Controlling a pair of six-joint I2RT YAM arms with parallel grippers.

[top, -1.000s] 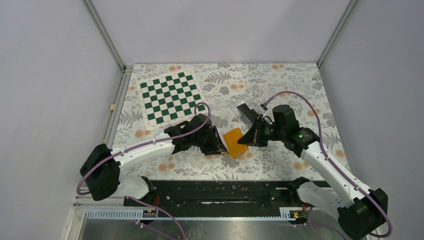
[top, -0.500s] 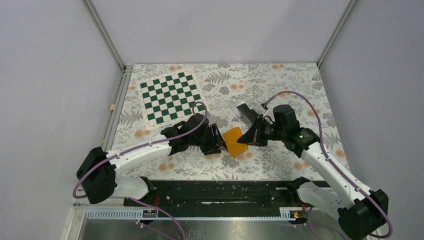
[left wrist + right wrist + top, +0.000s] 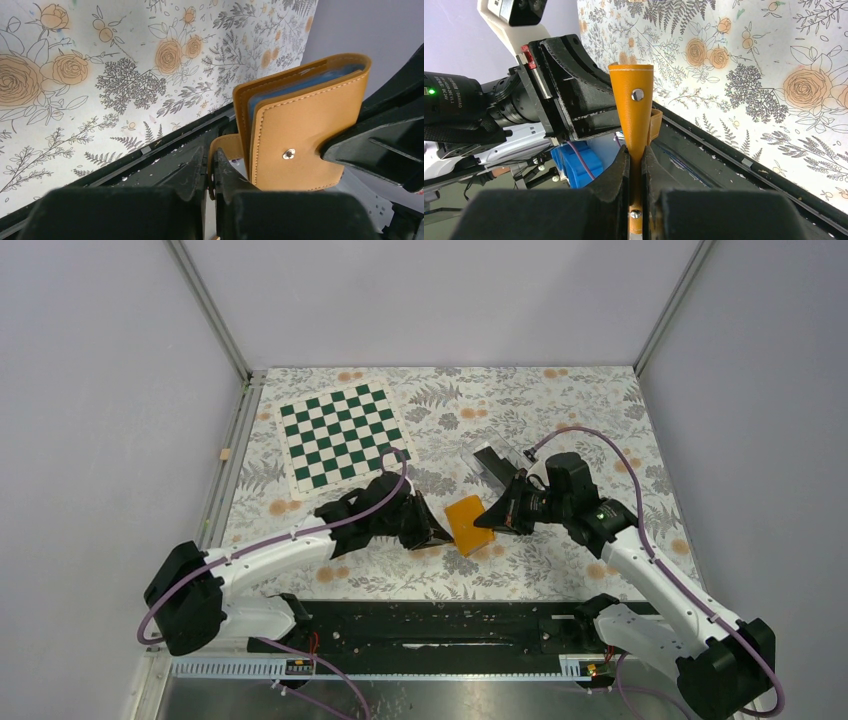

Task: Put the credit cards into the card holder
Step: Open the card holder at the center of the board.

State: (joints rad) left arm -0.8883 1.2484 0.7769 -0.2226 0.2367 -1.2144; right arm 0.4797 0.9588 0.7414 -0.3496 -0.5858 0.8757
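Tablecloth of floral print [image 3: 560, 410] lies beneath the small flat orange folding wallet [image 3: 468, 523], held up mid-table between our grippers. Our right gripper [image 3: 636, 155] pinches both covers together at the fold; our left gripper [image 3: 209, 160] is nearly pressed together, seemingly on the orange closing strap [image 3: 222, 145]. We should release the right pinch next, left pinch firm.

The surface [image 3: 600, 420] is covered with a pale cloth printed with orange roses and grey ferns. A green-and-white chequered mat [image 3: 342, 437] lies flat on its far left part, turned slightly askew. Right of centre sits a small dark rectangular box [image 3: 487, 458]. A tiny tan block [image 3: 226, 453] rests on the metal rail by the left edge. A black track [image 3: 440, 625] runs along the near edge. Plain grey walls [image 3: 440, 300] enclose three sides.
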